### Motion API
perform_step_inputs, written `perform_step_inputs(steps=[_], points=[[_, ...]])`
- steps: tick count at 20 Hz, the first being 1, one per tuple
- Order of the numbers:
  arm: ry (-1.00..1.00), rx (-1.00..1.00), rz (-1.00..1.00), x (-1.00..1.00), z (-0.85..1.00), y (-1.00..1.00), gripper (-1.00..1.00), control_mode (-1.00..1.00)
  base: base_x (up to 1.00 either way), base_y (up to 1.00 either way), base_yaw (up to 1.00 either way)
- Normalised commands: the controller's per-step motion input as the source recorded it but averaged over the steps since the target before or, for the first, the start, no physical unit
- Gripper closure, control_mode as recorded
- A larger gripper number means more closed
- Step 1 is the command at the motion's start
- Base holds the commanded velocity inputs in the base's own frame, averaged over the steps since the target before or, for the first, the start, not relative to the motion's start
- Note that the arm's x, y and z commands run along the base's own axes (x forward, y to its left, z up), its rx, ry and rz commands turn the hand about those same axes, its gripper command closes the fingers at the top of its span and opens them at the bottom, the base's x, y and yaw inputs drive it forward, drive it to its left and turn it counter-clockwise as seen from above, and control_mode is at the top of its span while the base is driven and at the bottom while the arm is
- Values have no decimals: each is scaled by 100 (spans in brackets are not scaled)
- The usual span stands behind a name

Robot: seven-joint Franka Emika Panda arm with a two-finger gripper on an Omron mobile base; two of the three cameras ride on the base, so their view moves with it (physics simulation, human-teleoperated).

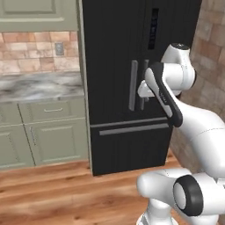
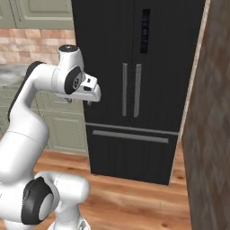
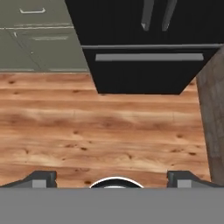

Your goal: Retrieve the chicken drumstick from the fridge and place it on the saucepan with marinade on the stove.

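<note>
My gripper (image 3: pixel 112 178) jaws spread wide, empty, held up facing the floor. Ahead, fridge (image 2: pixel 134 54) doors closed; drumstick presumably inside, unseen. Likely light, greasy, firm: I'd pinch across the meaty middle. Grey handles (image 2: pixel 131 90) first.

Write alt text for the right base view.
A tall black fridge stands shut, two grey vertical handles at its middle, a drawer below. The white arm's hand hangs empty in front of its left door, above a wooden floor; a brick wall is at right.
</note>
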Motion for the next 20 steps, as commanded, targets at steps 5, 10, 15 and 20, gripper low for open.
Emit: perform_step_inputs(steps=[5,10,15,20], points=[[0,0,0,0,0,0,-100,100,18,-67,2],[0,0,0,0,0,0,-100,100,35,-54,0],[0,0,0,0,0,0,-100,100,27,1,0],[0,0,0,0,0,0,-100,100,43,7,0]])
